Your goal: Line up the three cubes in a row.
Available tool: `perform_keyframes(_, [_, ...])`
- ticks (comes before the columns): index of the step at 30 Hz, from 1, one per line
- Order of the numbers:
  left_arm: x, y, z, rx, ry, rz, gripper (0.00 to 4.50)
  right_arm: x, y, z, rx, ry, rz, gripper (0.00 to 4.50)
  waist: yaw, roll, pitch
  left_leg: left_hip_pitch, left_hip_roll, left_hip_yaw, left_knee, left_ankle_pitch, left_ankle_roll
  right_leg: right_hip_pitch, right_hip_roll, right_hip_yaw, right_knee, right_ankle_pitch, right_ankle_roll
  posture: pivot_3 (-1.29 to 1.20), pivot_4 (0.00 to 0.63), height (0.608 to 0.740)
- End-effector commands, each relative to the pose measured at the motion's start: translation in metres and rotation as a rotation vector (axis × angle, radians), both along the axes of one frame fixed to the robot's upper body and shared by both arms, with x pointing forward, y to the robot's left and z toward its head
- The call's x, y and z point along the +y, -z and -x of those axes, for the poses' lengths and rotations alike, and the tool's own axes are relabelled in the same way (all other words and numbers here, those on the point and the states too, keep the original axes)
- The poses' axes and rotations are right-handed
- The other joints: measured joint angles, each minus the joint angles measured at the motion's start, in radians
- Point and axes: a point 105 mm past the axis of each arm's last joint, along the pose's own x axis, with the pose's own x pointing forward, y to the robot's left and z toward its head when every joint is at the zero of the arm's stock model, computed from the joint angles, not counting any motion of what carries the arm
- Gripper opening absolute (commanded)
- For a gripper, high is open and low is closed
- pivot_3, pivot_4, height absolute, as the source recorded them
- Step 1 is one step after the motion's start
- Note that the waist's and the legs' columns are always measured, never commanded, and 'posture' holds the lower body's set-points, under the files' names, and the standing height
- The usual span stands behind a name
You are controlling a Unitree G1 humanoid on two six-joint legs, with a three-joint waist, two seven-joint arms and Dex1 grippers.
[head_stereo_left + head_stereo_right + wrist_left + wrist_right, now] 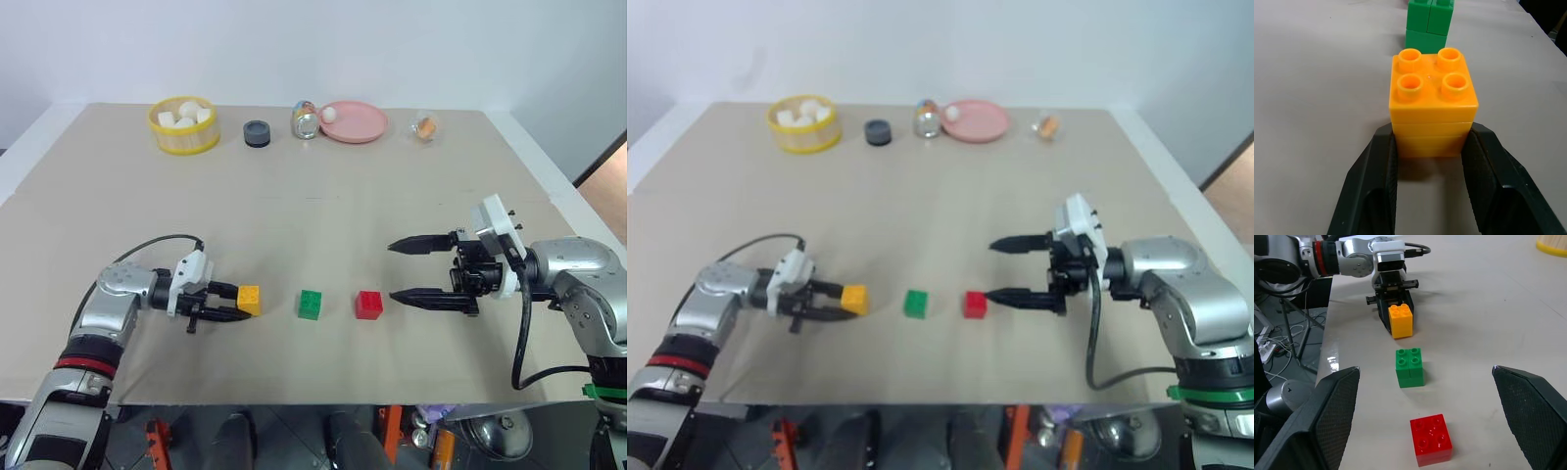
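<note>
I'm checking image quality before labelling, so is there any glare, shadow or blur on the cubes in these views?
Right wrist view: the red cube shows glossy highlights on its top. Left wrist view: the yellow-orange cube is sharp and casts a soft shadow between the left gripper fingers, while the green cube behind looks slightly softer. Left eye view: even lighting, faint shadows.

Along the worktop's [294, 215] far edge: yellow basket [183, 137] of white lumps [186, 112], dark grey puck [257, 133], tin can [305, 121], pink plate [355, 123] holding a white ball [329, 114].

Three cubes [310, 304] stand in a row near the table's [323, 196] front edge; basket [183, 124], puck [257, 133], plate [353, 121] line the back.
</note>
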Motion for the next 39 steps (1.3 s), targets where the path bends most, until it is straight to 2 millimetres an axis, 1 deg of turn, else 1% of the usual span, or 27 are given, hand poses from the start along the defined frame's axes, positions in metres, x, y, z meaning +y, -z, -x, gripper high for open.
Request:
perform_keyframes(1, [-0.001,-0.003,0.0,-0.037,0.028,-0.008,1.28,0.0,-0.013,0.004,-0.06,-0.01,-0.002,4.5,0.0,0.0,0.0,0.0,0.0,0.0,0.0,0.0,0.0,0.0,0.0,0.0,0.0,0.0,0.0,0.0,0.15,0.74])
perform_keyframes(8, [-0.003,-0.001,-0.001,-0.048,0.026,-0.001,1.28,0.001,-0.014,0.002,-0.065,-0.013,-0.011,4.5,0.0,0.0,0.0,0.0,0.0,0.0,0.001,0.0,0.0,0.0,0.0,0.0,0.0,0.0,0.0,0.0,0.15,0.74])
perform_keyframes(13, [-0.003,0.002,-0.006,-0.065,0.003,0.002,1.28,0.003,-0.014,0.002,-0.063,-0.017,-0.013,4.5,0.001,0.0,0.0,0.0,0.0,0.0,0.002,0.0,0.0,0.001,0.0,0.0,0.0,0.001,0.0,0.0,0.15,0.74])
perform_keyframes(21, [-0.007,0.004,-0.009,-0.101,0.028,-0.012,1.28,0.003,-0.016,-0.001,-0.067,-0.017,-0.019,4.5,0.002,0.0,0.0,0.001,0.0,0.0,0.004,0.001,0.002,0.003,0.0,0.0,0.0,0.003,0.001,0.0,0.15,0.74])
perform_keyframes(28, [-0.01,-0.003,-0.015,-0.117,0.033,0.003,1.28,0.003,-0.015,-0.002,-0.068,-0.014,-0.024,4.5,0.003,0.0,0.0,0.001,0.0,0.0,0.005,0.002,0.003,0.004,0.0,0.0,0.0,0.004,0.001,0.0,0.15,0.74])
perform_keyframes(32, [-0.01,-0.005,-0.017,-0.12,0.03,0.007,1.28,0.003,-0.015,-0.002,-0.069,-0.01,-0.026,4.5,0.002,0.0,0.0,0.001,0.0,0.0,0.005,0.002,0.003,0.004,0.0,0.0,0.001,0.004,0.001,0.0,0.15,0.74])
perform_keyframes(39, [-0.004,-0.002,-0.014,-0.109,0.03,-0.005,1.28,0.002,-0.016,-0.004,-0.071,-0.007,-0.029,4.5,0.002,0.0,0.0,0.001,0.0,0.0,0.004,0.002,0.003,0.003,0.0,0.0,0.001,0.003,0.001,0.0,0.15,0.74])
